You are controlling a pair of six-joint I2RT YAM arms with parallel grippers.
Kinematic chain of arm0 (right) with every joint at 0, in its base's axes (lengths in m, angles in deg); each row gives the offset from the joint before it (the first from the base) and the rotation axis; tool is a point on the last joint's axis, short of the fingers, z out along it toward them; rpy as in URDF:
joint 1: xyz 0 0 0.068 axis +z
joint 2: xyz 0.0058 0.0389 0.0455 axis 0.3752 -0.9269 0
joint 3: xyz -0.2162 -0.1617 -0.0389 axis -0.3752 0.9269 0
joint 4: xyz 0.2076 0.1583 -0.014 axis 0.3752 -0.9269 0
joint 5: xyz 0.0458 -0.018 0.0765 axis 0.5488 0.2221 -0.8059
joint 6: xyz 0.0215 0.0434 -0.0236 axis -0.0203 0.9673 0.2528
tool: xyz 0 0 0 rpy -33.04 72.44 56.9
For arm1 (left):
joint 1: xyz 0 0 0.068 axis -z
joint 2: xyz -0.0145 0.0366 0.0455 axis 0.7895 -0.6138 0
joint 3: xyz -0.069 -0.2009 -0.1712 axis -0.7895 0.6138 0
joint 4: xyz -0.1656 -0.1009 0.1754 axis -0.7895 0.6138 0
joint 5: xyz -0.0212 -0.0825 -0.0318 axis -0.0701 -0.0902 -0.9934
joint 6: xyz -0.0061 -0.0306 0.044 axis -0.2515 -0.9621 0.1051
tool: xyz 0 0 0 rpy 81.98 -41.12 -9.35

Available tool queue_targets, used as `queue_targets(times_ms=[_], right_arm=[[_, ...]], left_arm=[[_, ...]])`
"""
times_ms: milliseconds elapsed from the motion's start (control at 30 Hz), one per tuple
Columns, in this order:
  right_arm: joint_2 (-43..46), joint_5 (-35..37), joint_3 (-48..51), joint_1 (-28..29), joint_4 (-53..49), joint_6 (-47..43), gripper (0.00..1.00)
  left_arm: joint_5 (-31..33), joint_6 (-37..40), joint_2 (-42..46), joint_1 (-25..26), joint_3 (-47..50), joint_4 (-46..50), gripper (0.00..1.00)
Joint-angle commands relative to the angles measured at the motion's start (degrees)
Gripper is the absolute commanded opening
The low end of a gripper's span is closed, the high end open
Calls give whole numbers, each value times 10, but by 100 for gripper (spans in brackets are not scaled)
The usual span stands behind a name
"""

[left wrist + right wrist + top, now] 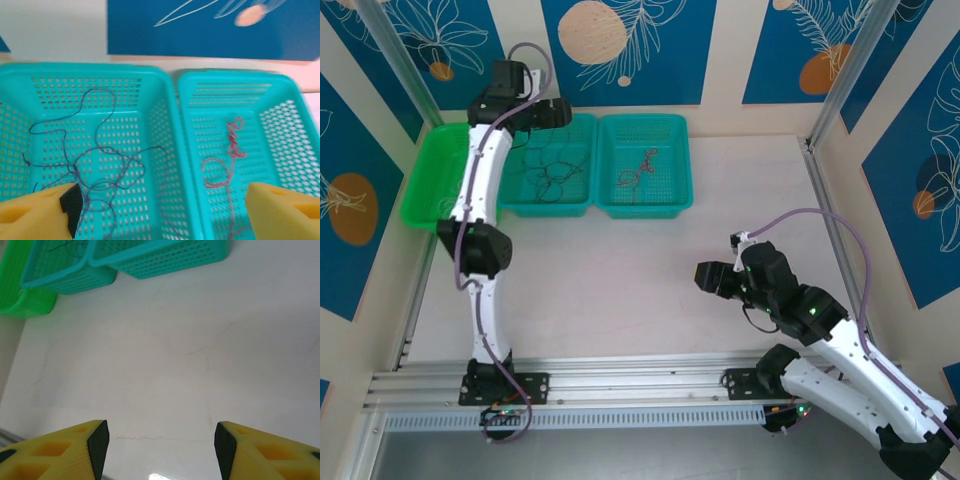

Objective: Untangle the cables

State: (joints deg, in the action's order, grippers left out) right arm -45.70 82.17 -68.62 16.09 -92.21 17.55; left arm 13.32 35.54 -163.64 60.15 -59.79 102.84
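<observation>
A loose tangle of dark grey-black cables (pixel 95 160) lies in the middle teal basket (pixel 161 90), also seen from above as dark cables (pixel 550 172). A reddish-brown cable (pixel 231 150) lies looped by itself in the right teal basket (pixel 280 82), where the top view shows the reddish cable (pixel 640 170). The whitish cable is in the green basket, mostly hidden by my left arm. My left gripper (pixel 162 217) hangs open above the wall between the two baskets, holding nothing; from above, the left gripper (pixel 563 112) is at the baskets' far rim. My right gripper (pixel 160 447) is open over bare table, far from the baskets; right gripper (pixel 706 277).
A green basket (pixel 432 172) stands left of the two teal ones, against the back wall. Wall panels and metal posts close in the back and sides. An aluminium rail (pixel 620 385) runs along the near edge. The white tabletop (pixel 165 355) stretches between the baskets and the right arm.
</observation>
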Motion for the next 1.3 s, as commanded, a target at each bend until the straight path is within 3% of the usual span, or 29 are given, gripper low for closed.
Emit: queue_targets(times_ms=[0,100,300,333,400,600,767,800,867,900,967,1000,1033,1267], right_arm=[[11,87,-6,-21,-26,-42,66],[13,131,10,-52,-10,-88,73],[10,178,65,-147,95,-165,79],[7,176,81,-166,124,-171,81],[-9,161,118,-210,201,-187,98],[-125,139,227,-288,502,-295,99],[-327,70,213,-365,665,-309,100],[-366,71,186,-366,655,-310,100],[-420,85,171,-360,727,-327,100],[-431,76,144,-365,687,-298,100],[-483,-2,190,-368,850,-320,100],[-495,-53,204,-361,875,-350,99],[-512,-50,220,-351,928,-363,100],[-498,-28,204,-362,867,-340,99]], left_arm=[[-49,10,177,34,205,-120,88],[-37,-37,349,47,481,-315,96],[5,-65,580,91,790,-437,100],[19,-59,611,100,834,-449,100],[53,-42,675,115,917,-465,100],[153,17,767,119,1083,-492,100],[242,96,761,117,1148,-559,100],[259,110,750,116,1155,-574,100],[279,129,722,108,1169,-606,100],[282,135,705,103,1177,-627,100],[281,146,671,93,1188,-669,100],[280,154,653,88,1193,-690,100],[278,161,636,83,1196,-711,100],[190,162,452,9,1205,-941,100]])
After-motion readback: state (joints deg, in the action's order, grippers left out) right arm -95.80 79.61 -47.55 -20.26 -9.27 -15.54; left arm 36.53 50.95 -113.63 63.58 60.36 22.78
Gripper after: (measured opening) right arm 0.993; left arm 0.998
